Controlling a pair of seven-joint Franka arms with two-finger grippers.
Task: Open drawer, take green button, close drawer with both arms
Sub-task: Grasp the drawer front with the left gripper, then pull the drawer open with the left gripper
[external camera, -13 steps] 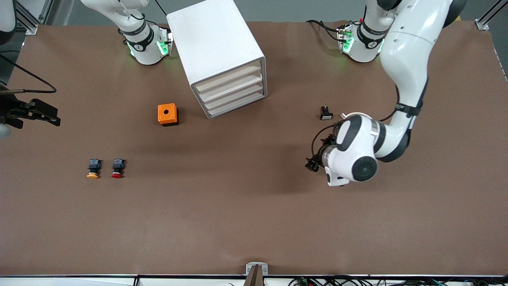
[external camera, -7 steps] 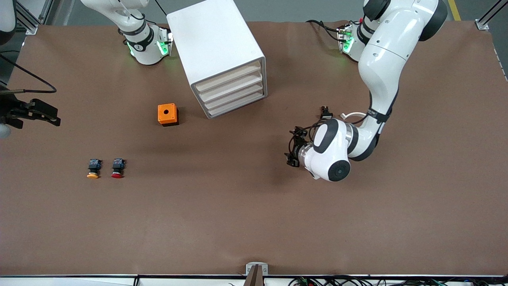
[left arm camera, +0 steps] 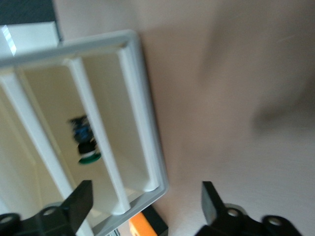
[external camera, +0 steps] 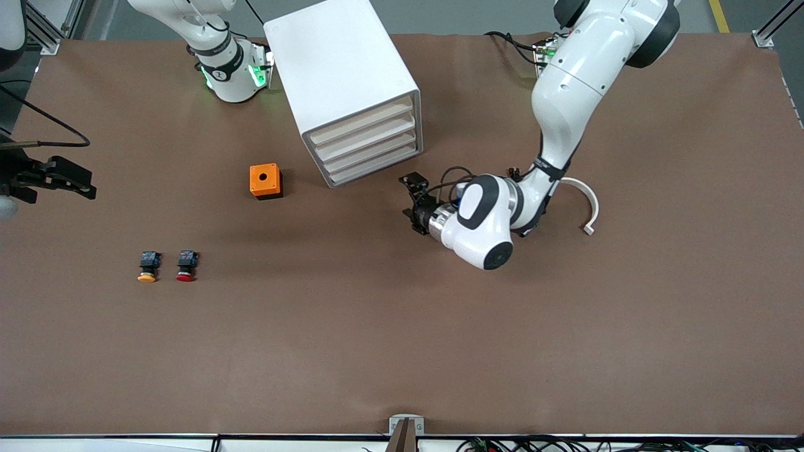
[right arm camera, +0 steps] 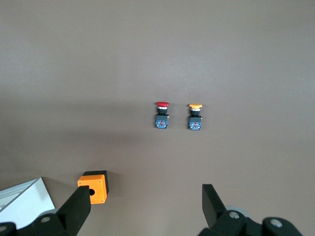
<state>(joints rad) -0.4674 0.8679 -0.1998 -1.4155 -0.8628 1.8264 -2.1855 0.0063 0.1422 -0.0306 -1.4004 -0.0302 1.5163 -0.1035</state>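
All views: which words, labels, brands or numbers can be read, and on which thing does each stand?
None can be read.
The blue marks on the yellow-capped button and the red-capped button are too small to read.
A small dark sign on the right arm base is too small to read.
The cabinet and the orange box show no text.

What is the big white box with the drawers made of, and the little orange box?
The big white box cabinet looks like smooth matte plastic: even colour, rounded edges. Its cream drawer fronts look the same. The small orange box with a hole seems plastic too, possibly printed; hard to tell.
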